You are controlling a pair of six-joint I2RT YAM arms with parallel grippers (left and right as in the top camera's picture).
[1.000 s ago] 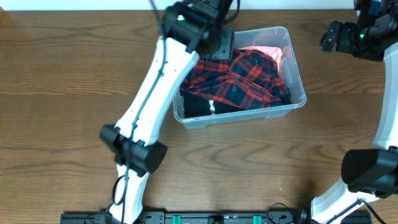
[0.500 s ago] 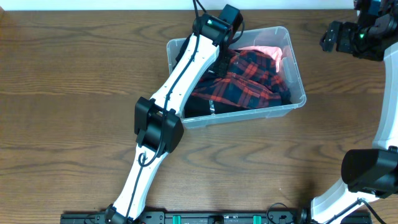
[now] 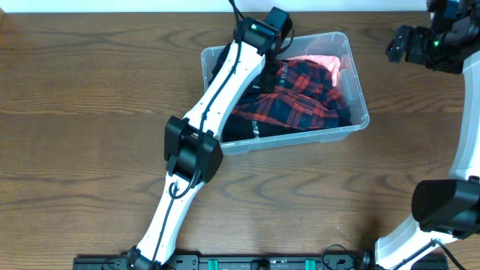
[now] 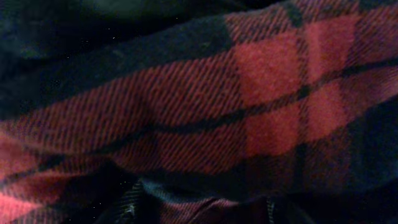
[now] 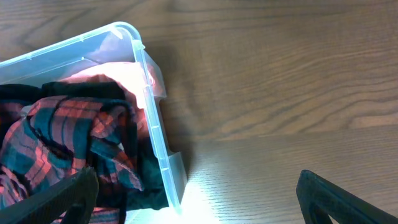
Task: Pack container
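The clear plastic container (image 3: 359, 91) stands at the back centre of the wooden table. A red and dark plaid garment (image 3: 301, 96) lies on top inside it, over a pink garment (image 3: 324, 61) and a black one (image 3: 240, 127). My left gripper (image 3: 270, 72) is down inside the container's back left part, pressed into the plaid cloth. In the left wrist view the plaid (image 4: 249, 93) fills the frame and a fold of it sits between the spread fingers (image 4: 200, 213). My right gripper (image 3: 397, 46) is open and empty, to the right of the container; its view shows the container's corner (image 5: 152, 124).
The wooden table (image 3: 90, 90) is bare around the container. The right arm's elbow is at the right edge, and the left arm's links (image 3: 191, 154) cross the front of the container.
Over the last second my left arm swung its elbow right and lowered the gripper into the container onto the plaid. Little has moved in the last half second. The right arm is still.
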